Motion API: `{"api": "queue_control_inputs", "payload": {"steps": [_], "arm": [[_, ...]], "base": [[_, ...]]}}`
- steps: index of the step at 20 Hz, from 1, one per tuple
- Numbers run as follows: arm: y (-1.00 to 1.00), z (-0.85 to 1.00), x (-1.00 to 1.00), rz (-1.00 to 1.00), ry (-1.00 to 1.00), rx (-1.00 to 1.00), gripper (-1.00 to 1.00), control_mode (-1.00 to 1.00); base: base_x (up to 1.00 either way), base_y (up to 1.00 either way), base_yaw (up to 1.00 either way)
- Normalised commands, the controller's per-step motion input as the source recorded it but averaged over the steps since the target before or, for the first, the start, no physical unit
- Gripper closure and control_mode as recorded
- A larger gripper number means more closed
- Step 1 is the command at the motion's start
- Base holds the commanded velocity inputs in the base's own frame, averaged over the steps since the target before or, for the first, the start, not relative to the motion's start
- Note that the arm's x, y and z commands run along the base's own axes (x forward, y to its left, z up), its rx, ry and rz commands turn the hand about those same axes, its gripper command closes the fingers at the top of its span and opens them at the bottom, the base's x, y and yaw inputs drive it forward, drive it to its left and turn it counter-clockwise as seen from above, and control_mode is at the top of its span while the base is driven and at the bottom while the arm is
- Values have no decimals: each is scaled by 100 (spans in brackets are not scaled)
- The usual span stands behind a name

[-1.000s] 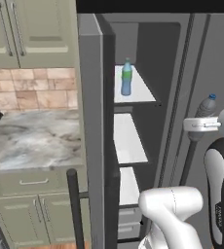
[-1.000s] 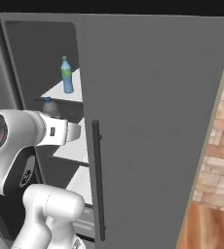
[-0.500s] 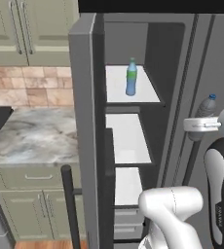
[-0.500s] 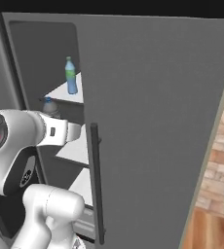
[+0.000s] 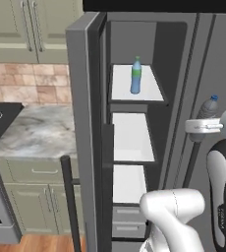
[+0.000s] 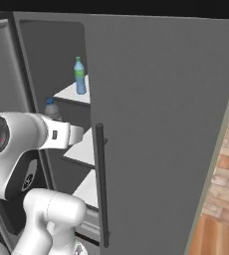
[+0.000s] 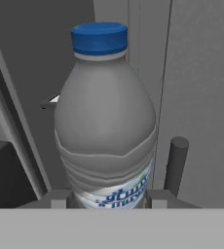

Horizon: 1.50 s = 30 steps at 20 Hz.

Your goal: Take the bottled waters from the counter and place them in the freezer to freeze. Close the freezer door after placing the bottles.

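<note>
Far off to the left of the jaws (image 7: 109, 202) is the surface (image 5: 34, 130), a grey stone top with no bottles on it. Closer in stands the freezer door (image 5: 85, 128), swung wide open. Past it, up and to the left of the jaws, the blue bottle (image 5: 135, 75) stands upright on the top white shelf (image 5: 149, 91) of the freezer (image 5: 134, 142).

The jaws are closed on the grey bottle (image 7: 106, 126), low down near its label, and it stands straight up with its blue cap on top. This bottle is just outside the freezer, to the right of the shelves.

It looks smooth and a bit slippery, and full of water, so likely a little heavy. Its thin sides may squash. Holding low on the ribbed part seems best.
</note>
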Motion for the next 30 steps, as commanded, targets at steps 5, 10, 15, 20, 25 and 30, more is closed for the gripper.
{"api": "queue_control_inputs", "payload": {"steps": [5,10,15,20,25,30], "arm": [[0,0,0,0,0,0,100,100],[0,0,0,0,0,0,100,100],[0,0,0,0,0,0,100,100],[0,0,0,0,0,0,100,100],[0,0,0,0,0,0,100,100],[14,-9,1,0,-2,0,100,-100]], "base": [[-39,13,0],[-46,29,2],[0,8,16],[20,1,22],[12,0,19],[1,12,3]]}}
